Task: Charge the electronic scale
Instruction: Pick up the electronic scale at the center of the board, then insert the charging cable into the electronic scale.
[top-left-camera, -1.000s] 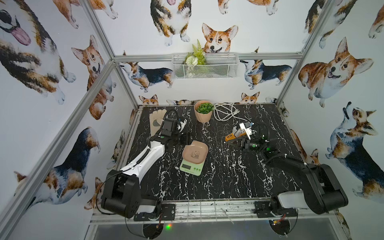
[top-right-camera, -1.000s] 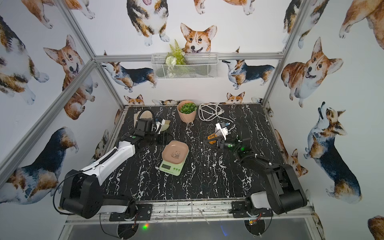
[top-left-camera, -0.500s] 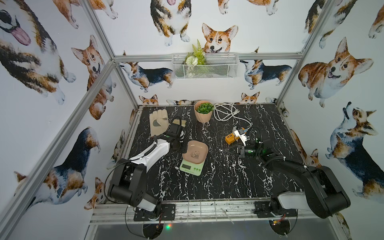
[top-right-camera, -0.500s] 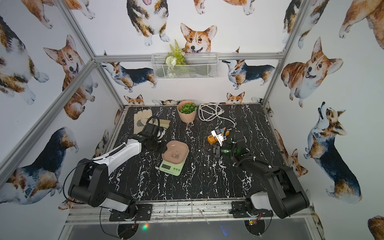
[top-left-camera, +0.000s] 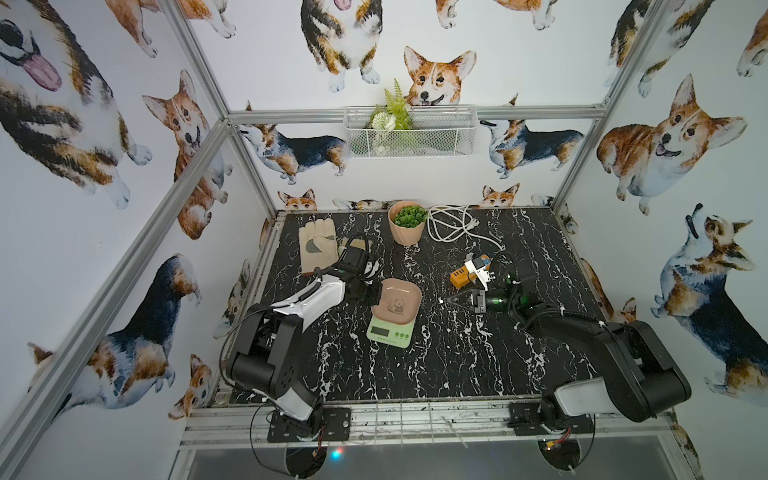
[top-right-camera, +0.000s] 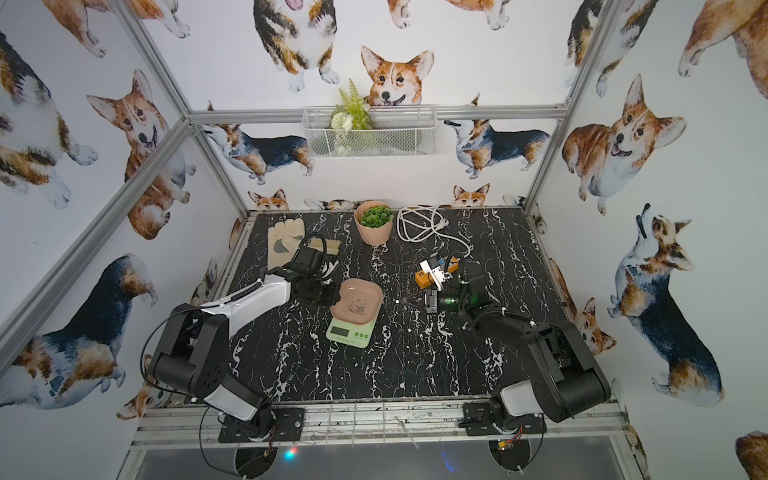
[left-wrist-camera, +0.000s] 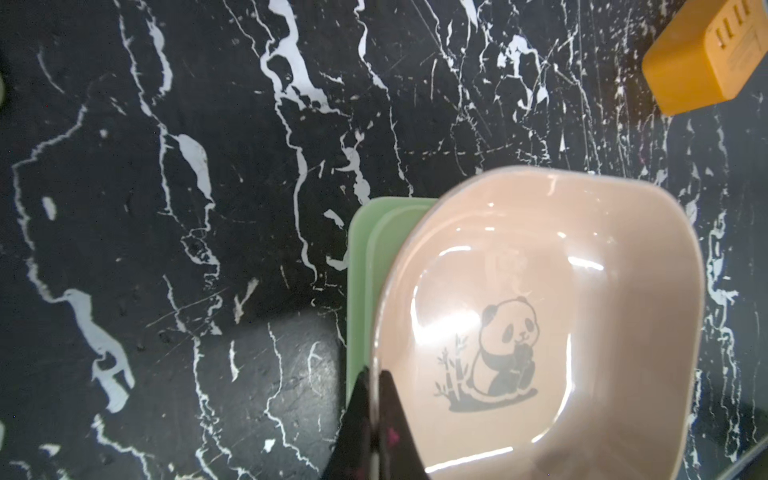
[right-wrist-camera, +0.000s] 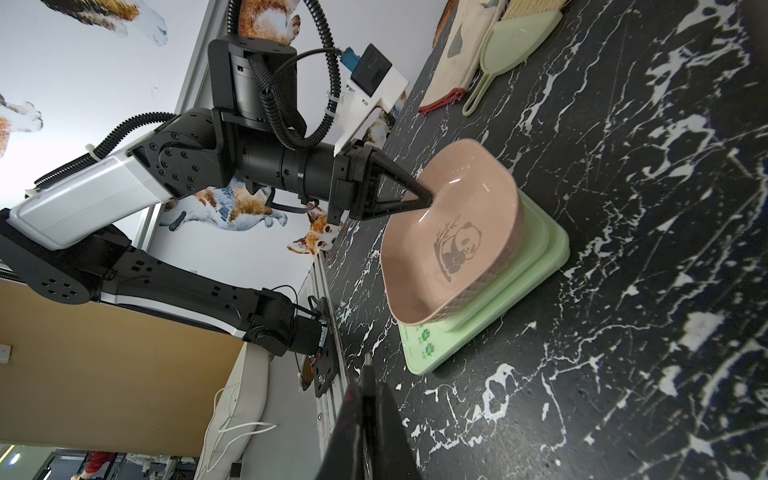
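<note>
The electronic scale (top-left-camera: 390, 333) is a pale-green flat base with a grey display, and it sits mid-table in both top views. On it rests its pinkish tray (top-left-camera: 398, 300) with a panda print (left-wrist-camera: 508, 337). My left gripper (left-wrist-camera: 376, 376) is shut on the tray's left rim. The right wrist view shows that same left gripper (right-wrist-camera: 428, 195) pinching the rim. My right gripper (top-left-camera: 442, 301) hovers low, just right of the scale and apart from it. It is shut (right-wrist-camera: 368, 370), with only a thin dark sliver showing between its tips.
An orange power strip (top-left-camera: 461, 278) with a white charger block (top-left-camera: 478, 268) lies behind my right gripper. At the back are a coiled white cable (top-left-camera: 449, 224), a potted plant (top-left-camera: 407, 224) and a work glove (top-left-camera: 318, 245). A green dustpan (right-wrist-camera: 511, 37) lies by the glove.
My left gripper came forward from near the glove to the tray and closed on its rim. My right gripper drew away from the charger block toward the scale, staying shut.
</note>
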